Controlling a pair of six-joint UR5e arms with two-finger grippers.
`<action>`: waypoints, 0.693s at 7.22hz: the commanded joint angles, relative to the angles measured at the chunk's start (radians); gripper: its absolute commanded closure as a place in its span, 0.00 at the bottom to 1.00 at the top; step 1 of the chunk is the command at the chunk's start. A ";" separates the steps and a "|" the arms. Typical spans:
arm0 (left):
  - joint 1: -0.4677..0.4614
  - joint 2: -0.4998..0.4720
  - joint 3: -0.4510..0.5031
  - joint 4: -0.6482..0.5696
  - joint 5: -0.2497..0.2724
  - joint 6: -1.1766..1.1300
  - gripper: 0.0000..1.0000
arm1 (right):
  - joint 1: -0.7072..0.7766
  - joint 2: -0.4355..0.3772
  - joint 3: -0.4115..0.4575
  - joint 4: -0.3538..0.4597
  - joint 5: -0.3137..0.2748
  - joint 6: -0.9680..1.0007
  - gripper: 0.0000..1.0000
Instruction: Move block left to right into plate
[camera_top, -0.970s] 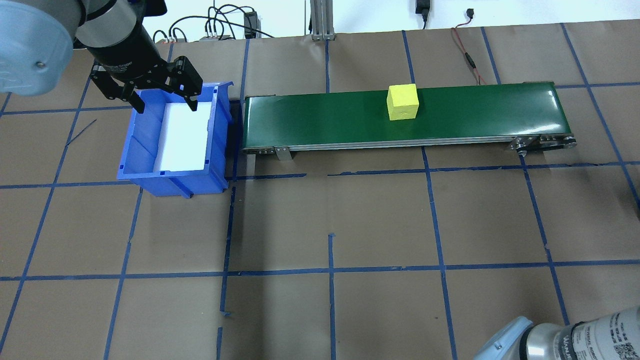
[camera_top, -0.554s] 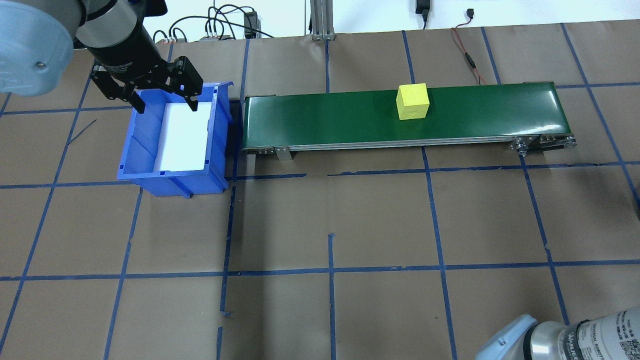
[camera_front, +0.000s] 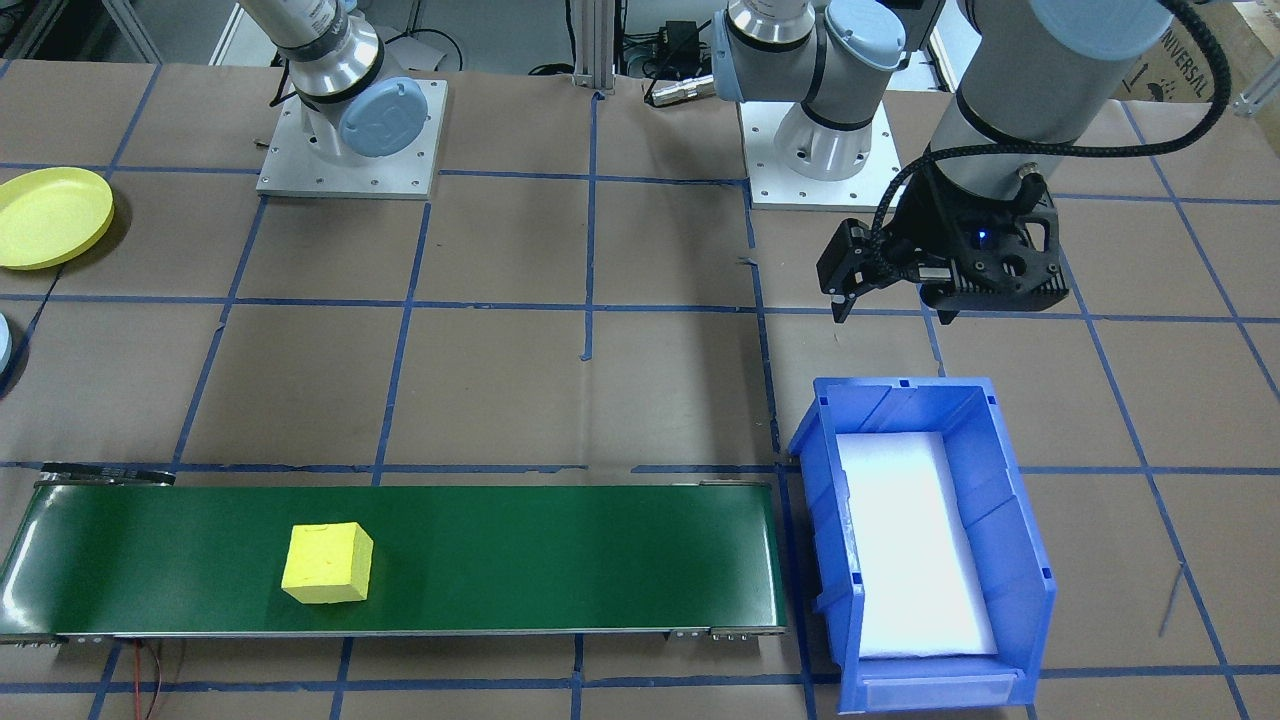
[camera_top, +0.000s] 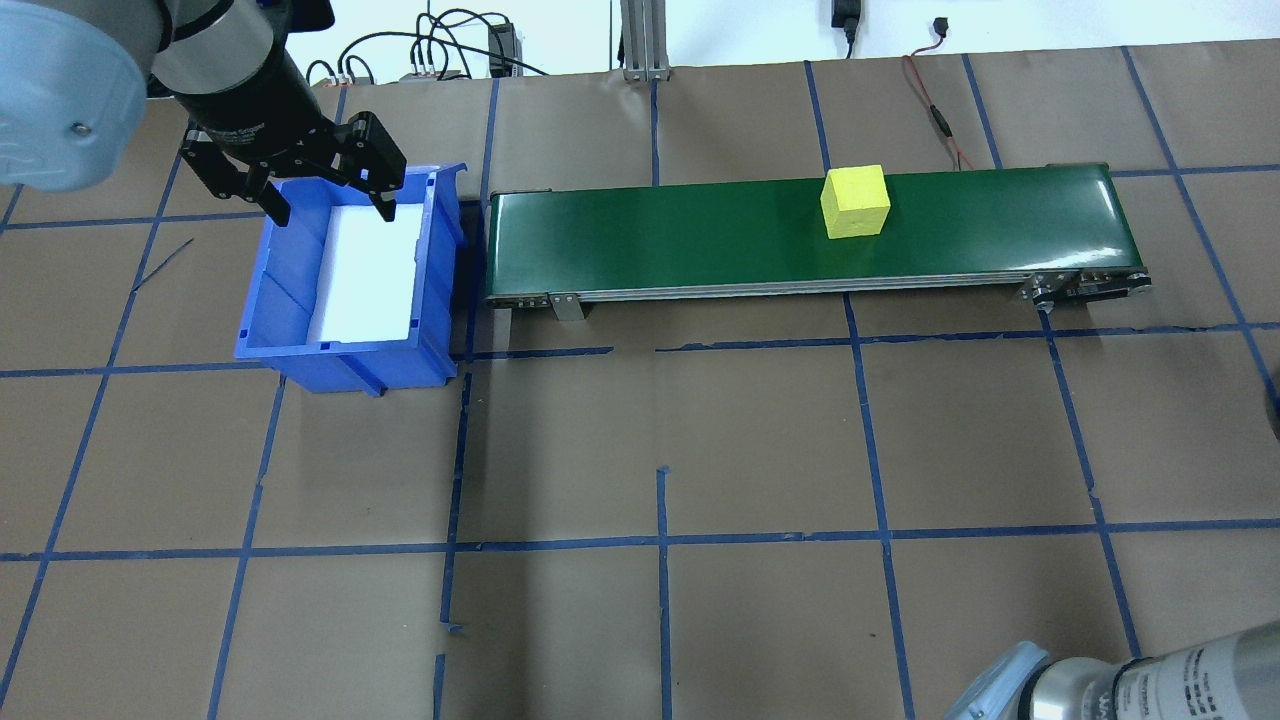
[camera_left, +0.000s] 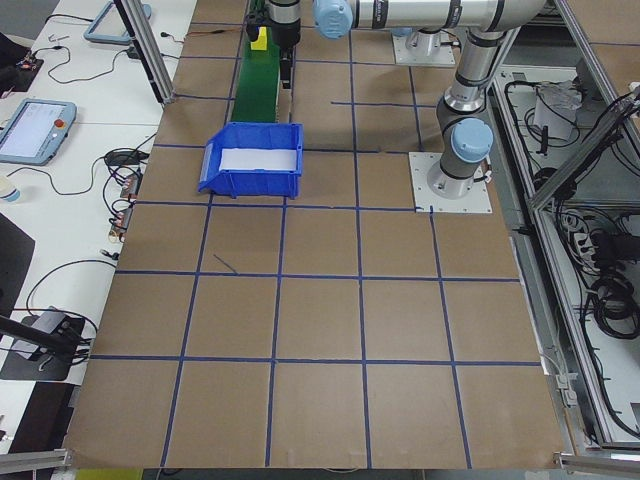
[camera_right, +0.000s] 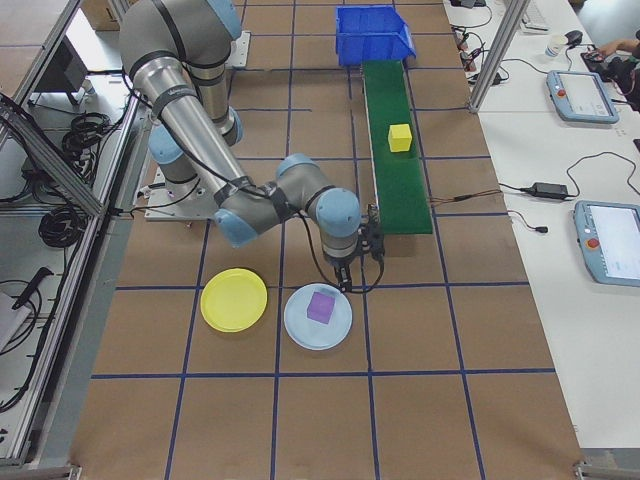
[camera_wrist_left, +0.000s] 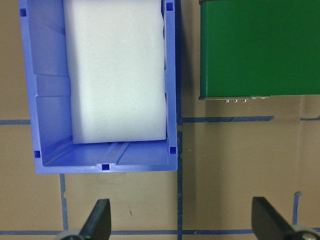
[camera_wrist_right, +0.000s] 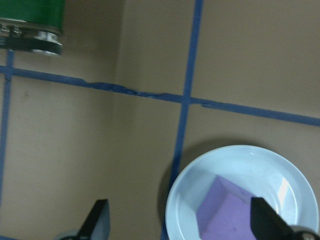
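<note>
Handling estimate: the yellow block (camera_top: 855, 201) looks like a foam or light wooden cube, rigid enough to pinch, matte faces, probably not slippery and not fragile. Best hold is likely across two opposite vertical faces, fingers coming down from above, centred so it does not twist.

Appearance: plain yellow cube, sharp edges, slightly mottled top. It sits upright on the green conveyor belt (camera_top: 700, 235), towards the belt's right-arm end.

Left gripper (camera_top: 328, 203): jaws spread wide, holding nothing, hanging above the far end of the blue bin (camera_top: 345, 280); the block is well apart from them, along the belt.

Right gripper (camera_wrist_right: 177, 222): jaws wide open, empty, over a pale blue plate (camera_wrist_right: 245, 192) holding a purple block (camera_wrist_right: 227, 210); belt end near.

Yellow plate (camera_right: 234, 299) lies just beside the pale blue one, empty.
</note>
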 joint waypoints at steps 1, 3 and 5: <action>-0.001 0.000 0.003 0.000 -0.001 -0.001 0.00 | 0.262 -0.020 -0.024 0.044 0.013 0.210 0.00; -0.001 0.000 0.003 0.000 0.000 0.000 0.00 | 0.407 0.006 -0.027 0.034 0.146 0.587 0.00; -0.001 0.000 0.003 0.000 0.000 -0.001 0.00 | 0.457 0.057 -0.067 -0.032 0.230 0.655 0.00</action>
